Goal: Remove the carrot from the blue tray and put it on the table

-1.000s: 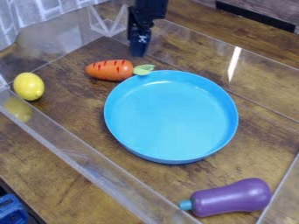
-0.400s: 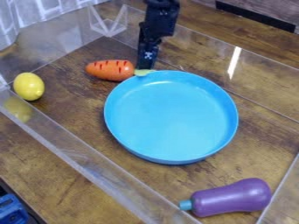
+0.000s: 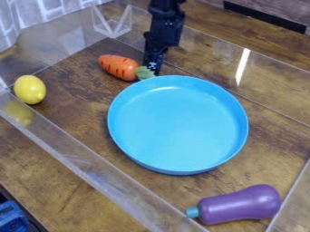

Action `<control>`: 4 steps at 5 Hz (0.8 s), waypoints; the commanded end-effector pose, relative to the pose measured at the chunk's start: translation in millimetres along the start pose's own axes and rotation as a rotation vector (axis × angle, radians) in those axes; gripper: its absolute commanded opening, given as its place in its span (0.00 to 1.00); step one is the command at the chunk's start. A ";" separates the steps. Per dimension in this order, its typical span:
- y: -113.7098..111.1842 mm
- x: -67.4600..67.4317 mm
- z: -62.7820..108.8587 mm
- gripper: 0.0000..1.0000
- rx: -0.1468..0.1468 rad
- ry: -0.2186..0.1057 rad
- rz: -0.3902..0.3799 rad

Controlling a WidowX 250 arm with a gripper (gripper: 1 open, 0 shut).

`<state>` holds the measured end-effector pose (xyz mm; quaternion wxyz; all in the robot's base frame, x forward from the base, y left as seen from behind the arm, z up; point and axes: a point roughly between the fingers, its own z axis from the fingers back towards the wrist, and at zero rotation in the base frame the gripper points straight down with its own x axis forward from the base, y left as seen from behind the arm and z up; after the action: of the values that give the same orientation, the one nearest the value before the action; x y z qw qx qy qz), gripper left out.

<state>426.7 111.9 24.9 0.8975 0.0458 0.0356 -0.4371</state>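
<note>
The orange carrot (image 3: 118,65) lies on the brown table (image 3: 72,118), just outside the far-left rim of the blue tray (image 3: 126,136), with its pale green top (image 3: 144,72) pointing at the rim. Nothing lies in the tray. My dark gripper (image 3: 152,63) comes down from above, and its fingertips sit right at the carrot's leafy end. The fingers look narrowed there. Whether they pinch the leaves is hidden by the dark fingers themselves.
A yellow lemon (image 3: 29,89) rests at the left by the clear acrylic wall (image 3: 61,149). A purple eggplant (image 3: 238,205) lies at the front right. More acrylic wall runs behind the gripper.
The gripper dropped from above the carrot to its leafy end and its fingers narrowed. The carrot shifted a little away from the camera and turned.
</note>
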 end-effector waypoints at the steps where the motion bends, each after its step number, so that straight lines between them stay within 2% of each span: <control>1: 13.5 17.7 13.6 1.00 0.039 -0.026 -0.026; 2: 21.4 8.5 8.6 0.00 0.039 -0.028 -0.068; 3: 27.7 -2.8 4.2 0.00 0.036 -0.036 -0.105; 4: 30.5 -13.0 9.1 0.00 0.028 -0.044 -0.054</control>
<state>442.4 128.2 23.9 0.8791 0.0396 0.0223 -0.4744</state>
